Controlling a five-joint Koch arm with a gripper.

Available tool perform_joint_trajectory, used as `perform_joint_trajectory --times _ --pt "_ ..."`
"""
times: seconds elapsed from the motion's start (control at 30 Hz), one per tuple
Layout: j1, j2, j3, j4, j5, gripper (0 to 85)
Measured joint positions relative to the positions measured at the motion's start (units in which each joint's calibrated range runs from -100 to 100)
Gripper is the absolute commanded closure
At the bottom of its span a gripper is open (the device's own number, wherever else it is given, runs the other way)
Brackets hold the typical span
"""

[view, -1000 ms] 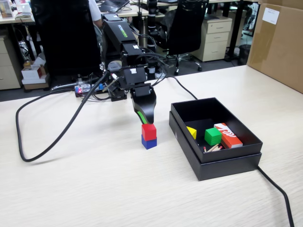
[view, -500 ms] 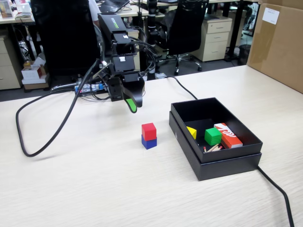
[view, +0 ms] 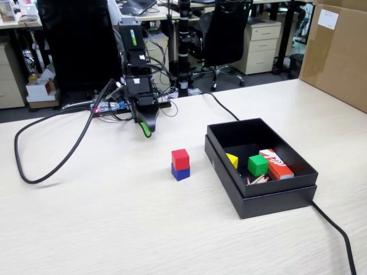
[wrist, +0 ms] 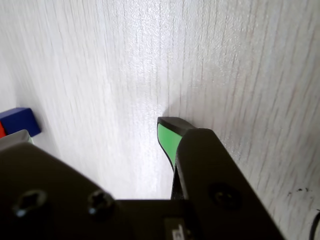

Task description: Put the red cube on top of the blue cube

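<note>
Two matte cubes are sitting stacked on the pale wood-grain table (view: 103, 229): the red cube (view: 180, 157) squarely on the blue cube (view: 180, 171), well apart from the gripper (view: 146, 127), which is hanging tip-down near the arm base. I am seeing one green-padded tip only, so I cannot tell the jaw state. In the wrist view, the blue cube (wrist: 19, 120) is showing at the left edge, partly hidden by black housing.
</note>
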Motion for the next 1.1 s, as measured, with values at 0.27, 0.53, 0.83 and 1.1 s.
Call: perform_joint_trajectory --times 0.27,0.53,0.83,1.1 --pt "0.2 -1.6 -8.7 12.9 -0.1 36.0" --pt "0.6 -2.1 -12.5 16.3 0.0 36.2" --pt "0.8 -2.1 -12.7 16.3 -0.1 36.3" --pt "0.9 -2.1 -12.7 16.3 -0.1 36.3"
